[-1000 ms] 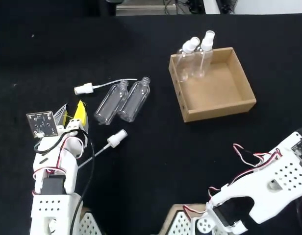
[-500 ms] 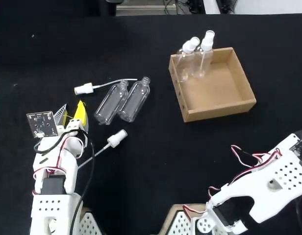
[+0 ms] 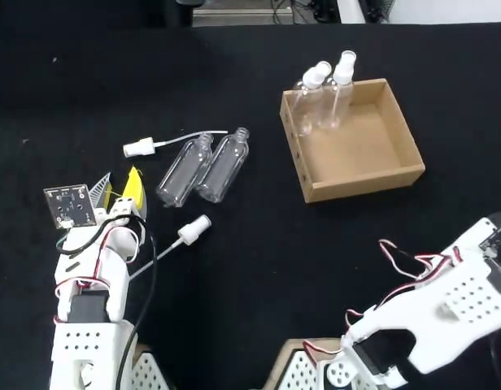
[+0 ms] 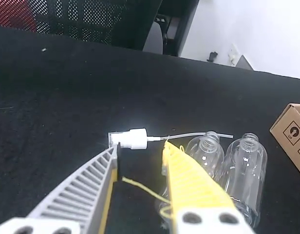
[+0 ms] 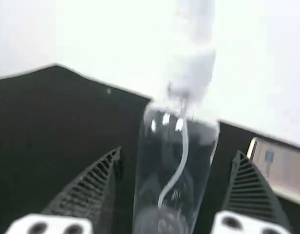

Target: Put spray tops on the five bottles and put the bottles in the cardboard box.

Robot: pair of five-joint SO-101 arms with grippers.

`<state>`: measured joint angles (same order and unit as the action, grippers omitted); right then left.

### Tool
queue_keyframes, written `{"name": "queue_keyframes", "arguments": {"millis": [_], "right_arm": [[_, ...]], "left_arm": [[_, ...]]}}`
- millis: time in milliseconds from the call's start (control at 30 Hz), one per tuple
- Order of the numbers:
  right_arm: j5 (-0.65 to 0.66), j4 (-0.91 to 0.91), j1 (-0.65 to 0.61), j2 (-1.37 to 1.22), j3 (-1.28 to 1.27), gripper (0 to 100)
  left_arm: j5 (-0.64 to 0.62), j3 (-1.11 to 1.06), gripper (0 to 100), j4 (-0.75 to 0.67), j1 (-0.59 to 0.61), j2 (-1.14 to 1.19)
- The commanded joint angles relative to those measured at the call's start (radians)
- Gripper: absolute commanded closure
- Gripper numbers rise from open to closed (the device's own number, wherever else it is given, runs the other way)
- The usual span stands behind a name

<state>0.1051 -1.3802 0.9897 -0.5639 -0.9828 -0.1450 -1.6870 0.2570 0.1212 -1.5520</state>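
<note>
Two clear bottles without tops [image 3: 185, 169] [image 3: 224, 165] lie side by side left of the cardboard box [image 3: 401, 138]. One loose spray top [image 3: 141, 148] lies beyond them, another [image 3: 193, 229] nearer the front. Two topped bottles [image 3: 311, 97] [image 3: 341, 85] stand in the box's far left corner. My left gripper [image 3: 120, 175] is open near the table, pointing at the far spray top [image 4: 128, 138] and the bottle mouths [image 4: 208, 144]. My right gripper [image 5: 177, 153] is open, with an upright topped bottle [image 5: 189, 165] between its fingers and a gap on each side.
The black table [image 3: 259, 268] is bare between the arms and in front of the box. The right arm's body [image 3: 446, 309] sits at the front right corner. A thin yellow thread [image 4: 140, 187] hangs between the left fingers.
The right arm has shifted slightly toward the front of the table. The left arm, loose bottles and spray tops have stayed where they were.
</note>
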Motion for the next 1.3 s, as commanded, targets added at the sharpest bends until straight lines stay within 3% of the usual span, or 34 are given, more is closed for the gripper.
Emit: {"name": "queue_keyframes", "arguments": {"millis": [0, 300, 567, 867, 1267], "right_arm": [[0.002, 0.044, -0.034, 0.171, -0.045, 70.8], [-0.003, 0.43, -0.031, 0.375, 0.028, 70.9], [0.006, 0.463, -0.015, 0.395, 0.067, 70.9], [0.006, 0.683, 0.011, 0.395, 0.186, 71.1], [0.006, 0.684, 0.02, 0.381, 0.183, 71.2]], "left_arm": [[-0.003, -0.021, 85, 0.003, -0.013, -0.005], [-0.003, -0.021, 85, 0.003, -0.013, -0.005], [-0.003, -0.021, 85, 0.003, -0.013, -0.005], [-0.003, -0.021, 85, 0.003, -0.013, -0.005], [-0.003, -0.021, 85, 0.003, -0.013, -0.005]]}}
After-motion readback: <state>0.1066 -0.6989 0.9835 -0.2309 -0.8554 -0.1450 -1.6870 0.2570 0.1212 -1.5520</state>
